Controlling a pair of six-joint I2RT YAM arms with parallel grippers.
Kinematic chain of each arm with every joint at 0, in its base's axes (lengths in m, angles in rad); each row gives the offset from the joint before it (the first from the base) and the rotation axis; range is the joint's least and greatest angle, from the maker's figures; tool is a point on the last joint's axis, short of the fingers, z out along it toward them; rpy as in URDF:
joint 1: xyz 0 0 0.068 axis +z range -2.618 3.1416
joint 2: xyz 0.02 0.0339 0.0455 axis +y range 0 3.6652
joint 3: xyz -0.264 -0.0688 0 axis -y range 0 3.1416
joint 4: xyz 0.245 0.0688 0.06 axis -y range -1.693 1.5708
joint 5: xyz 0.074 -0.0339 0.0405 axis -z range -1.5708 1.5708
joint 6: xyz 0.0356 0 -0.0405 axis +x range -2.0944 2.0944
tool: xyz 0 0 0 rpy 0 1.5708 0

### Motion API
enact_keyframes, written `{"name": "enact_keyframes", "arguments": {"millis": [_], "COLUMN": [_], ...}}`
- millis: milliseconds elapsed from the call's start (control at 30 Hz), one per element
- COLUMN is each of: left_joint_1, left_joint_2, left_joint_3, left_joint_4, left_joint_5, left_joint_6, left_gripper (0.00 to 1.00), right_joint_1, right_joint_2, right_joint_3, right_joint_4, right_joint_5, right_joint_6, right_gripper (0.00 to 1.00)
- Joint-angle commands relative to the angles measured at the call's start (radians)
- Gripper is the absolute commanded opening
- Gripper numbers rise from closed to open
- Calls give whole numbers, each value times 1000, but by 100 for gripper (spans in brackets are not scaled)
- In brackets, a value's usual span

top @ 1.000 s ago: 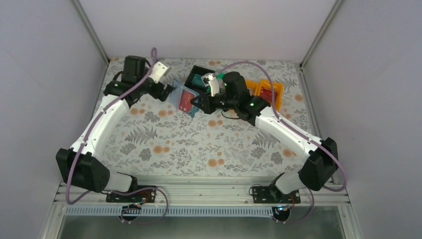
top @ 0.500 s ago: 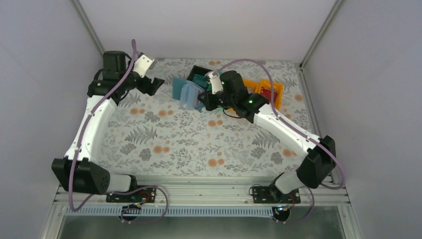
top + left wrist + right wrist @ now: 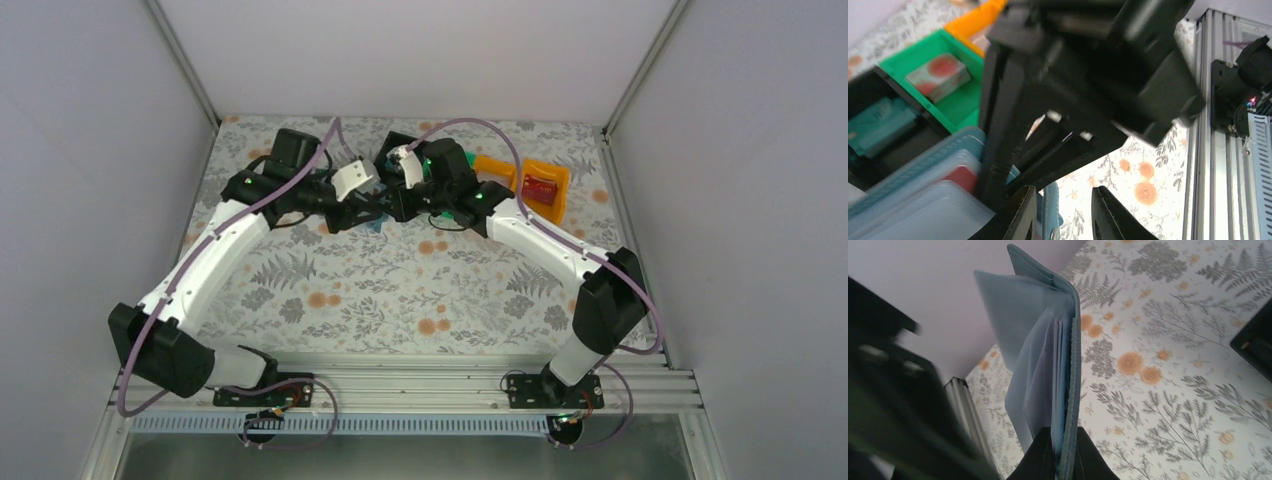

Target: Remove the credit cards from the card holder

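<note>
The blue-teal card holder [image 3: 1068,355] hangs upright with its pale blue pockets fanned open, and my right gripper [image 3: 1064,455] is shut on its lower edge. My left gripper [image 3: 1062,205] is right against it. Its jaws stand apart, with the holder's stitched edge [image 3: 1050,210] between them beside the left finger, and a gap to the right finger. A red card [image 3: 962,177] shows in one pocket. In the top view both grippers meet at mid-back [image 3: 382,208] and hide most of the holder. Other credit cards lie in bins: teal [image 3: 878,125], pale with red marks [image 3: 938,77], red [image 3: 540,187].
A black bin [image 3: 392,142], a green bin [image 3: 960,107] and an orange bin [image 3: 553,175] stand in a row at the back right, close behind the grippers. The floral table cloth [image 3: 400,290] spreads toward the arm bases.
My left arm has swung in from the back left to the holder, and its jaws have narrowed. The right gripper has shifted slightly left with the holder.
</note>
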Motion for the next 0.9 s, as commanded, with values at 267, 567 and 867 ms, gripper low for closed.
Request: {"name": "enact_keyframes", "arguments": {"millis": [267, 567, 867], "left_joint_1": [-37, -18, 5], "left_joint_2": [29, 31, 73], "left_joint_3": [-57, -95, -58], "left_joint_4": [122, 232, 205], "left_joint_5": [-296, -644, -643], "left_joint_6": [-76, -119, -138], "left_gripper": [17, 15, 32], "right_joint_1": [18, 32, 50], "right_joint_2": [-24, -68, -86], "right_joint_3": [31, -7, 2], "right_joint_4": [100, 89, 73], "right_joint_5": [-87, -83, -82], "right_joint_6": [53, 41, 22], "right_gripper": [4, 4, 4]}}
